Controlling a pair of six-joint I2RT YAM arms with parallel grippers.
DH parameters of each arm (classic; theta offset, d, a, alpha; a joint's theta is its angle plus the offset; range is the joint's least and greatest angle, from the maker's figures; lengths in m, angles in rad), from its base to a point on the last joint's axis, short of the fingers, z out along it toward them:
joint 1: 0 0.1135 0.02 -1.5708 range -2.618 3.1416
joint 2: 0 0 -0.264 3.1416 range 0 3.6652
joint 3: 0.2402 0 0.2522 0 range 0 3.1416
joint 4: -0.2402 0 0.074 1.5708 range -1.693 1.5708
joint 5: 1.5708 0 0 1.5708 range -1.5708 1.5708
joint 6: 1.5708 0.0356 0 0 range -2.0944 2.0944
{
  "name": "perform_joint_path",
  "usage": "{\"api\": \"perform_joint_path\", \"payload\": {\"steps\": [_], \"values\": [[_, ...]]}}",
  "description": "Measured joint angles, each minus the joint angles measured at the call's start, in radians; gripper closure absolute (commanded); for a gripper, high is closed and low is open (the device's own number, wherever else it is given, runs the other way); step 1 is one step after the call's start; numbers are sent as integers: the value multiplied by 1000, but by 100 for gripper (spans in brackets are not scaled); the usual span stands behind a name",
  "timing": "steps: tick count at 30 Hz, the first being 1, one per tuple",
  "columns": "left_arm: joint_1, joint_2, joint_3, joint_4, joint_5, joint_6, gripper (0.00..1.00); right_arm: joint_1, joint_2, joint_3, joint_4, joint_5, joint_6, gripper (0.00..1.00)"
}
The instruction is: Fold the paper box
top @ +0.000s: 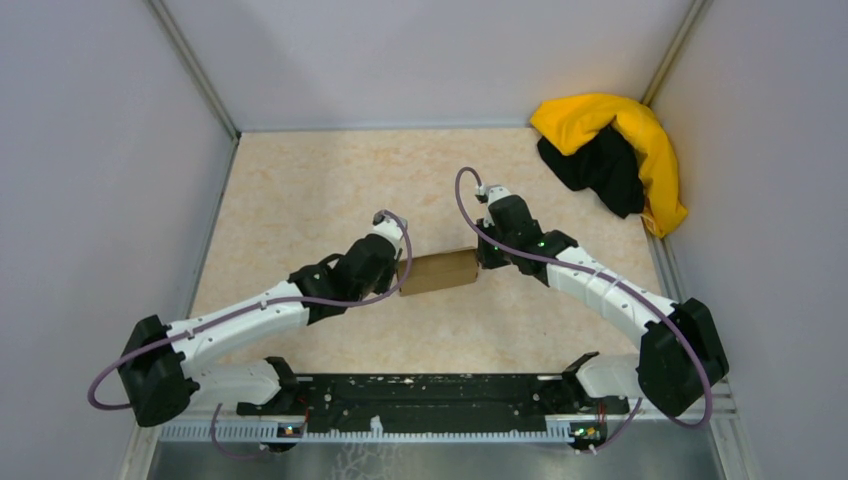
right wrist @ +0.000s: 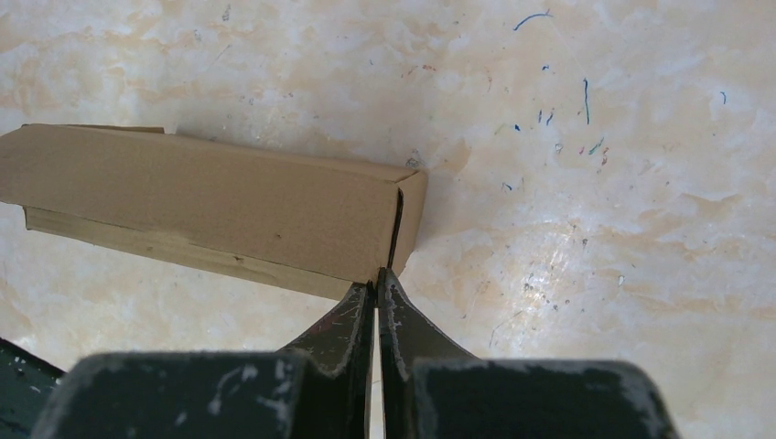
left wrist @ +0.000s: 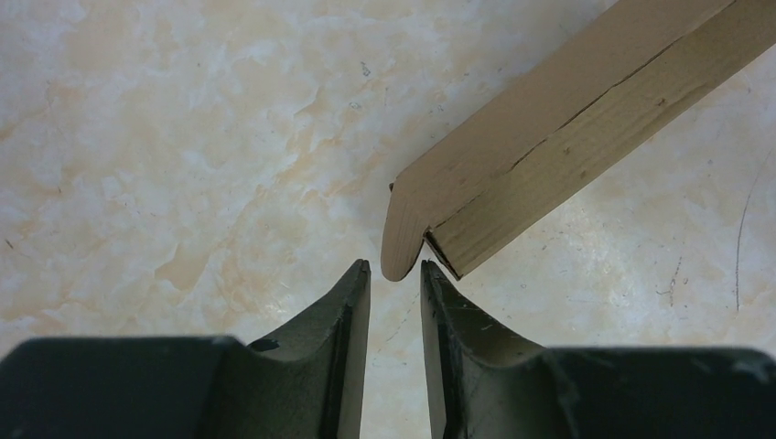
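Box location: The paper box lies mid-table, directly between the two grippers, and is already formed into a shallow rectangular body.
Step in hand: Judged to be closing the left end. Most folds appear complete.
Left gripper: The left gripper has its fingers narrowly apart, with table visible through the gap. The rounded end flap has its tip at the mouth and is not clamped.
Right gripper: The right gripper has its fingers pressed together and grips the box's end edge. Its tips touch the box's lower end corner.
Next move: Probably to pinch or push the flap inward while the right gripper braces the opposite end. The flap tip is thin, so this calls for accurate alignment.
Hidden: In the top view the wrists cover both box ends. The receiving slot and the box's far side are not visible.
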Motion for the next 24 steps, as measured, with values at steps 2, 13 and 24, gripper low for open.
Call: {"api": "perform_joint_path", "payload": {"steps": [2,13,24], "values": [[0,3,0,5,-2,1,68,0,0,0,0,0,0,100],[0,12,-20,53,-19,6,78,0,0,0,0,0,0,100],[0,44,-20,75,-41,11,83,0,0,0,0,-4,0,100]]}}
